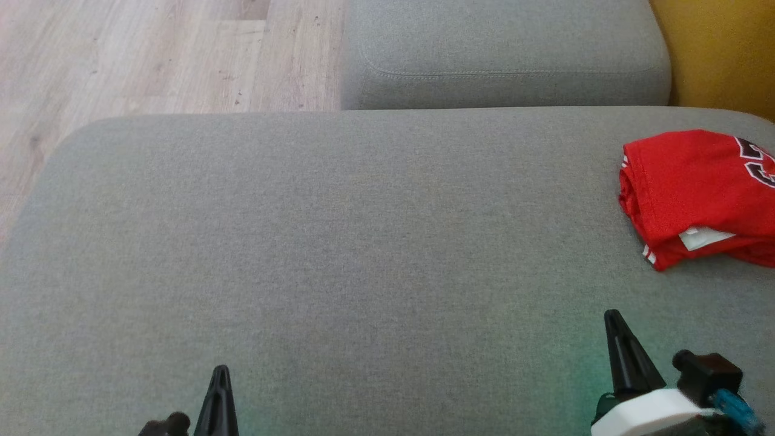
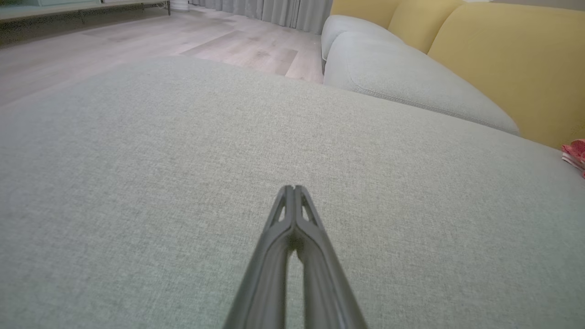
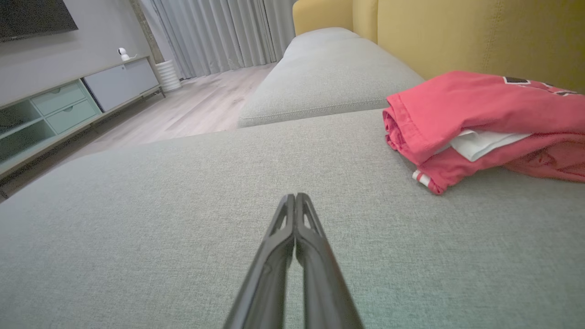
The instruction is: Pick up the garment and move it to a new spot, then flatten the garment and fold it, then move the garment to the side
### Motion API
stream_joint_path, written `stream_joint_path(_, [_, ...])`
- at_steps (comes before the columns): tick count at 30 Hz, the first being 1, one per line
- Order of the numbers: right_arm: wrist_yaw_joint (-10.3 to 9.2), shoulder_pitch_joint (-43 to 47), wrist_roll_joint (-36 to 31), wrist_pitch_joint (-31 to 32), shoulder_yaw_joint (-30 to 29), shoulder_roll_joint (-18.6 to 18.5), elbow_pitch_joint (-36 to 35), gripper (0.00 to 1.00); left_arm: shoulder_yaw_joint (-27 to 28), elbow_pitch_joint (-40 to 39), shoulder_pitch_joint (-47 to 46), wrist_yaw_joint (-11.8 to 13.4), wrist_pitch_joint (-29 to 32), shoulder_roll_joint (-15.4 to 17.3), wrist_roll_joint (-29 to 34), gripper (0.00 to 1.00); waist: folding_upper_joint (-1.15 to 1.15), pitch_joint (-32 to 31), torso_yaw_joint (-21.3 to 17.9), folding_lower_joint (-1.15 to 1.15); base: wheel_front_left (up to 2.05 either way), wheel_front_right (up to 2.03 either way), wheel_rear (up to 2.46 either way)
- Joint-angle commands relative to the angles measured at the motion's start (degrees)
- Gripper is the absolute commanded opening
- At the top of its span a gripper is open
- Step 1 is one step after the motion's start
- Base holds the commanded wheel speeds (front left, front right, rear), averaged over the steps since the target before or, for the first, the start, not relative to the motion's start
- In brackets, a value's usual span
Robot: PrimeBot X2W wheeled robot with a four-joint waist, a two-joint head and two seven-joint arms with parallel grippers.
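Note:
The garment is a red jersey with white trim, folded into a bundle at the right edge of the grey sofa cushion. The right wrist view shows the garment ahead and to the right, a white label peeking from its fold. A sliver of the garment appears at the far right of the left wrist view. My left gripper is low at the bottom left, shut and empty, far from the cloth. My right gripper is shut and empty, a short way in front of the garment. Both hover over bare cushion.
A second grey cushion lies beyond, with the yellow sofa back at the right. Wooden floor is past the cushion's left edge. A TV cabinet and curtains stand across the room.

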Motion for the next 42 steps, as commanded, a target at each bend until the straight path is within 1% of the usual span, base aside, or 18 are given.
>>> stream_joint_path(1, [0.0,-1.5,1.9,0.2,-0.1,-0.2,-1.9,0.0,0.9,-1.6,-1.7,-0.6,0.3,-0.1,-1.3,0.0,0.0,0.0,-0.1,0.0,0.0,0.0,0.0])
stream_joint_path(38, [-0.01,-5.5,27.4,3.2,-1.2,-1.2,-0.4,0.0,9.6,-0.8,-5.3,-7.1,6.0,-2.8,-19.1,0.0,0.0,0.4,-1.3,0.0,0.0,0.0,0.0])
stream_joint_path(42, [-0.02,-5.8,29.4,3.5,-1.3,-1.3,-0.3,0.0,10.3,-0.8,-5.5,-7.6,6.5,-3.0,-20.5,0.0,0.0,0.5,-1.4,0.0,0.0,0.0,0.0])
